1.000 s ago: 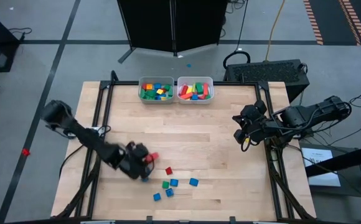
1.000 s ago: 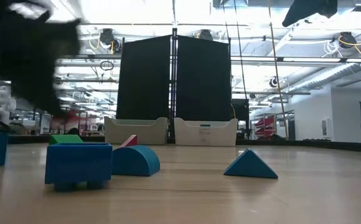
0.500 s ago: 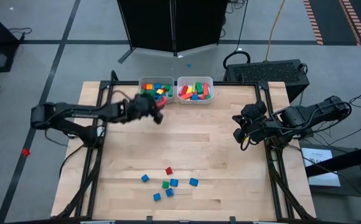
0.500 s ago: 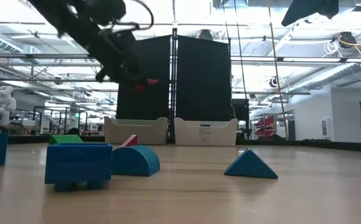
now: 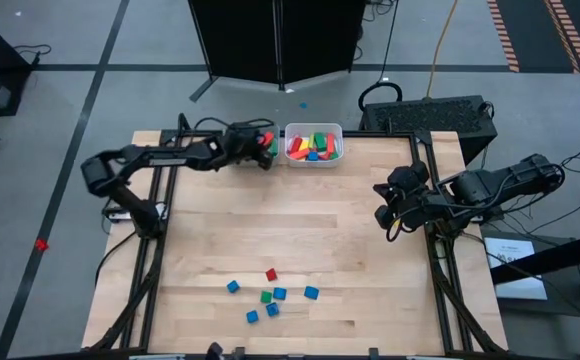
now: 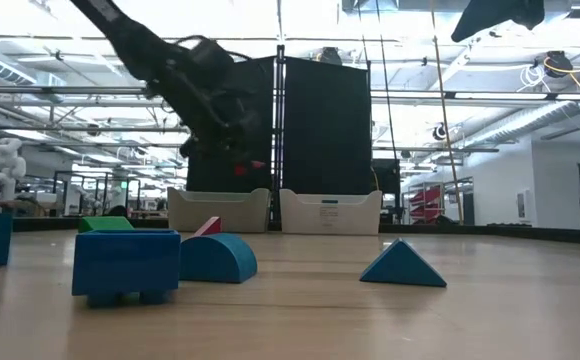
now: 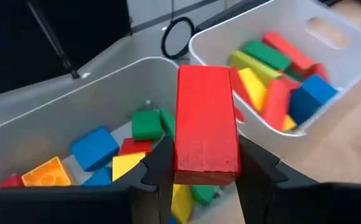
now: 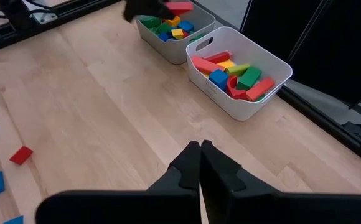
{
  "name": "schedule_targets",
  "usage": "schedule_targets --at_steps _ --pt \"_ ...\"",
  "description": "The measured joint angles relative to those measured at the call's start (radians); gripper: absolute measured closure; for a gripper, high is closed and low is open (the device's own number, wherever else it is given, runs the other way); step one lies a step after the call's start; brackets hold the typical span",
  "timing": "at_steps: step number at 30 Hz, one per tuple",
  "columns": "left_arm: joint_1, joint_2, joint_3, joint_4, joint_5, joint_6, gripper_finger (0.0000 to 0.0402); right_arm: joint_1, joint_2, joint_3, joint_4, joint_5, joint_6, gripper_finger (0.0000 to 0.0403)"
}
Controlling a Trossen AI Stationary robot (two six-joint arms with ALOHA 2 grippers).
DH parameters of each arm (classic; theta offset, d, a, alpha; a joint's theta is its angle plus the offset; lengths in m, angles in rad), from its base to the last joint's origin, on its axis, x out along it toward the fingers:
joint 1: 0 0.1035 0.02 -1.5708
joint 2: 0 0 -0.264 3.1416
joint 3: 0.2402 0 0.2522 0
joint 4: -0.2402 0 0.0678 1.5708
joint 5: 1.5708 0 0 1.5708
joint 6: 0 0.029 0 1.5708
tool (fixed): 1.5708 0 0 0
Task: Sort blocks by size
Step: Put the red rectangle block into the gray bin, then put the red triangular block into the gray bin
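**Q:** Over which bin is the red block (image 7: 206, 124) hanging, and what is gripping it?

**A:** Over the left bin (image 5: 236, 133), the one holding small cubes, close to the wall it shares with the right bin (image 5: 313, 129) of longer pieces. The left gripper (image 7: 206, 169) is pinching it, one dark finger (image 7: 160, 167) pressing each long side, and the block is sticking out beyond the tips.

**Q:** How should the drop be done?

**A:** Probably by checking size first: this block is looking long, so the right bin may suit it better. Then centring, lowering, and opening gently.

**Q:** And the other arm?

**A:** The right gripper (image 8: 200, 152) is waiting at the table's right edge, fingers pressed together, holding nothing. Loose blocks (image 5: 271, 293) are lying near the front.
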Motion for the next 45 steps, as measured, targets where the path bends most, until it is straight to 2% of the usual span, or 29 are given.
schedule_targets --at_steps 2,8,12,13,15,17,19,20,24,27,31,37,45 --pt "0.007 0.039 0.023 -0.007 -0.012 0.0 0.0264 0.0 0.0 0.0 -0.003 0.0 0.0 0.0403" --pt "0.013 0.09 0.074 -0.051 0.002 0.0 0.0138 0.0 0.0 0.0 -0.007 -0.001 0.0 0.0403" --pt "0.012 0.063 0.107 -0.186 0.038 -0.027 0.0113 0.0 0.0 0.0 -0.013 -0.004 -0.003 0.0403" --pt "0.013 0.049 0.11 -0.216 0.086 -0.042 0.0113 0.0 0.0 0.0 -0.018 -0.005 -0.003 0.0403" --pt "-0.001 0.008 0.109 -0.251 0.247 -0.041 0.0117 0.0 0.0 0.0 -0.028 -0.007 -0.001 0.0403" --pt "-0.062 -0.04 0.105 -0.313 0.4 0.006 0.0123 0.0 0.0 0.0 -0.034 -0.007 -0.001 0.0403" --pt "-0.155 -0.089 0.097 -0.404 0.477 0.068 0.0128 0.0 0.0 0.0 -0.033 -0.007 -0.012 0.0403" --pt "-0.211 -0.11 0.088 -0.443 0.478 0.093 0.013 0.0 0.0 0.0 -0.033 -0.007 -0.02 0.0403" --pt "-0.439 -0.166 0.032 -0.414 0.392 0.09 0.0133 0.0 0.0 0.0 -0.034 -0.004 -0.04 0.0403" --pt "-0.582 -0.165 -0.021 -0.296 0.3 -0.026 0.0133 0.0 0.0 0.0 -0.034 -0.004 -0.05 0.0403" --pt "-0.733 -0.142 -0.08 -0.139 0.124 -0.133 0.0133 0.0 0.0 0.0 -0.035 -0.004 -0.055 0.0403" --pt "-0.879 -0.087 -0.1 -0.082 -0.056 -0.226 0.0133 0.0 0.0 0.0 -0.037 -0.005 -0.057 0.0403" --pt "-1.018 0.025 -0.101 0.023 -0.141 -0.349 0.0133 0.0 0.0 0.0 -0.038 -0.008 -0.055 0.0403"
